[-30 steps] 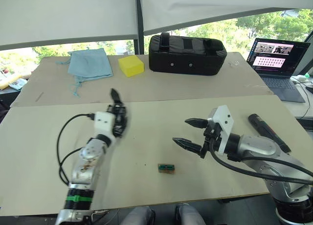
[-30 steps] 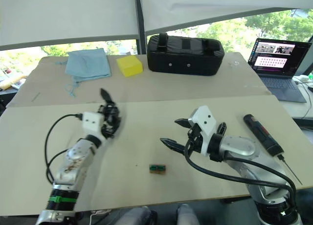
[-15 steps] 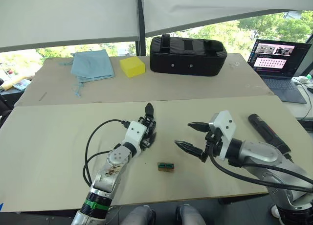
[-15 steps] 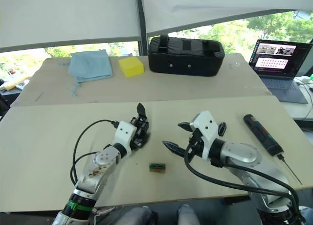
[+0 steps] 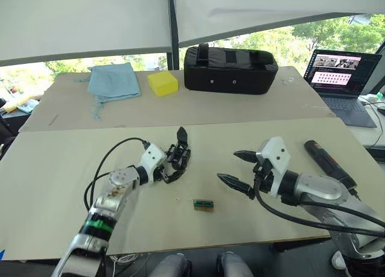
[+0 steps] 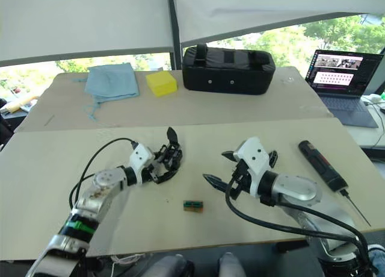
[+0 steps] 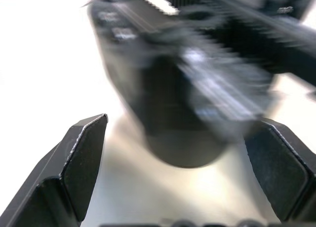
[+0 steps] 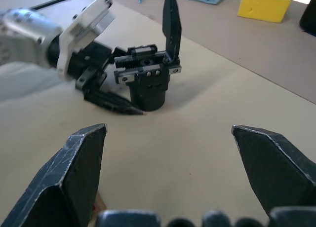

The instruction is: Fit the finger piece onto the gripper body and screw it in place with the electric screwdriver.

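Observation:
The gripper body stands on the table's middle, a black block with a toothed rail and a pointed blade rising from one end. My left gripper is open, its fingers straddling the body with gaps on both sides. My right gripper hovers open to the right of the body, holding nothing. A small black part, probably the finger piece, peeks out behind the right gripper's white case and is mostly hidden. The electric screwdriver lies on the table further right.
A small green-and-brown block lies near the front edge. At the back sit a large black case, a yellow block and a blue cloth. A laptop stands at the far right.
My left arm swung from the left to the table's middle with the gripper body. Its white case has since drawn back left while the body stays. The right gripper barely moved.

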Robot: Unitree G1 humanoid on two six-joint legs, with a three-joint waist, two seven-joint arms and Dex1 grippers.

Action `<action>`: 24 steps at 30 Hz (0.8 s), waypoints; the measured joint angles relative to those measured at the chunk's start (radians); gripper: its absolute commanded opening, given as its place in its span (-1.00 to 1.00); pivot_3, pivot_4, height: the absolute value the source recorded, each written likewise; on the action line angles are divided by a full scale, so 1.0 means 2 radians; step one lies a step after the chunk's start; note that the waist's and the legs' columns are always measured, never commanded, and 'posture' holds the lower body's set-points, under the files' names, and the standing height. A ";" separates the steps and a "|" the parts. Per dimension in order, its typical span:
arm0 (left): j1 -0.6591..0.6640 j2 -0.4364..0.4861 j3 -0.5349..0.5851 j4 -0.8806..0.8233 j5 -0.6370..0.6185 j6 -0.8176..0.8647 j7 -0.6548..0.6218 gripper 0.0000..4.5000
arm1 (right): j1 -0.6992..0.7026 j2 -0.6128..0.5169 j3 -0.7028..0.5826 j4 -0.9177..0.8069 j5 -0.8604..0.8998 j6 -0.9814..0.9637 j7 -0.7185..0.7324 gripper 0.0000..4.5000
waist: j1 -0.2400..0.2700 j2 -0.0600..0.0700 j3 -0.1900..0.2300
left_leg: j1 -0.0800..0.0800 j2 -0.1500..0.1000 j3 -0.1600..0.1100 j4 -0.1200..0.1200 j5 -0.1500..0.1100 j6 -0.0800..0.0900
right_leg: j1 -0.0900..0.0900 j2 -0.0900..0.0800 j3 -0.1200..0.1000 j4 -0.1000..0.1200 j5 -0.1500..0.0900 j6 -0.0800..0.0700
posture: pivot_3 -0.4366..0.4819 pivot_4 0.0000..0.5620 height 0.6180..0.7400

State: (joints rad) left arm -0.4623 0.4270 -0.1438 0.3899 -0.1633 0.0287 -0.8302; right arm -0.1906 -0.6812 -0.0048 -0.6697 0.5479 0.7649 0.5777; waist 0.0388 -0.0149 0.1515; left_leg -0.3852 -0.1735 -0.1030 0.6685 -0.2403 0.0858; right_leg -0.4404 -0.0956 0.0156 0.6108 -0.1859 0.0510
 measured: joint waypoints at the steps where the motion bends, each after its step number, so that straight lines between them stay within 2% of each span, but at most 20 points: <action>1: -0.013 0.000 -0.002 0.031 0.001 -0.028 -0.019 0.98 | 0.000 0.000 0.002 0.000 -0.003 -0.001 0.003 1.00 | 0.000 0.000 0.000 | 0.000 0.000 0.000 0.000 0.000 0.000 | 0.000 0.000 0.000 0.000 0.000 0.000 | -0.05 -0.47 1.00; 7: -0.077 -0.006 -0.006 0.151 0.008 -0.107 -0.084 0.98 | 0.000 0.000 0.014 0.001 -0.016 -0.007 0.011 1.00 | 0.000 0.000 0.000 | 0.000 0.000 0.000 0.000 0.000 0.000 | 0.001 -0.002 0.000 0.000 0.000 0.000 | -0.05 -0.47 1.00; 10: -0.091 -0.017 -0.003 0.187 0.011 -0.139 -0.094 0.60 | 0.000 0.000 0.017 0.001 -0.030 -0.015 0.012 1.00 | 0.001 0.000 0.000 | 0.000 0.000 0.000 0.001 0.000 0.000 | 0.001 -0.003 0.000 0.000 0.000 0.000 | -0.05 -0.47 1.00; 12: -0.093 -0.019 0.000 0.194 0.012 -0.147 -0.097 0.17 | 0.000 0.000 0.018 0.001 -0.032 -0.017 0.012 1.00 | 0.001 0.000 0.000 | 0.000 -0.001 0.000 0.001 0.000 0.000 | 0.001 -0.003 0.000 0.000 0.000 0.000 | -0.05 -0.47 1.00; 13: -0.092 -0.021 0.005 0.196 0.011 -0.148 -0.099 0.03 | 0.001 0.001 0.018 0.001 -0.033 -0.017 0.011 1.00 | 0.001 0.000 0.000 | 0.000 -0.001 0.000 0.001 0.000 0.000 | 0.001 -0.003 -0.001 0.000 0.000 0.000 | -0.05 -0.47 1.00; 14: -0.090 -0.022 0.006 0.194 0.011 -0.150 -0.100 0.03 | 0.001 0.001 0.018 0.001 -0.033 -0.017 0.011 1.00 | 0.001 0.000 0.000 | 0.000 -0.001 0.000 0.001 0.000 0.000 | 0.001 -0.003 -0.001 0.000 0.000 0.000 | -0.05 -0.47 1.00; 16: -0.072 -0.024 0.014 0.166 0.007 -0.140 -0.098 0.03 | 0.003 0.001 0.018 0.001 -0.033 -0.017 0.011 1.00 | -0.001 0.000 0.000 | -0.001 -0.001 0.000 0.001 0.000 0.001 | 0.001 -0.003 0.000 0.000 0.000 0.000 | -0.05 -0.47 1.00; 18: -0.036 -0.034 0.018 0.100 0.001 -0.107 -0.080 0.03 | 0.007 0.003 0.017 -0.001 -0.033 -0.017 0.009 1.00 | -0.002 0.000 0.000 | -0.001 -0.001 0.000 0.001 -0.001 0.001 | 0.000 -0.003 0.000 0.000 0.000 0.000 | -0.05 -0.47 1.00; 21: 0.027 -0.067 0.016 -0.026 0.001 -0.024 -0.018 0.03 | 0.013 0.004 0.015 -0.005 -0.031 -0.017 0.004 1.00 | 0.001 0.000 0.000 | -0.002 -0.001 0.000 0.002 -0.001 0.003 | 0.000 -0.001 -0.001 0.000 0.000 0.000 | -0.05 -0.47 1.00; 24: 0.062 -0.123 0.006 -0.129 0.018 0.075 0.087 0.03 | 0.021 0.005 0.015 -0.015 -0.028 -0.017 0.003 1.00 | 0.003 0.000 0.000 | -0.004 -0.002 0.000 0.005 -0.002 0.003 | 0.000 -0.001 0.000 0.000 0.001 0.001 | -0.05 -0.47 1.00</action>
State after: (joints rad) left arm -0.3387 0.1819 -0.1310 0.1318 -0.1277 0.1795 -0.6562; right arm -0.1495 -0.6713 0.0246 -0.6990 0.4929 0.7316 0.5831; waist 0.0455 -0.0154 0.1521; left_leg -0.3923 -0.1768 -0.1037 0.6781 -0.2440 0.0925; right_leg -0.4403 -0.0972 0.0149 0.6104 -0.1846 0.0534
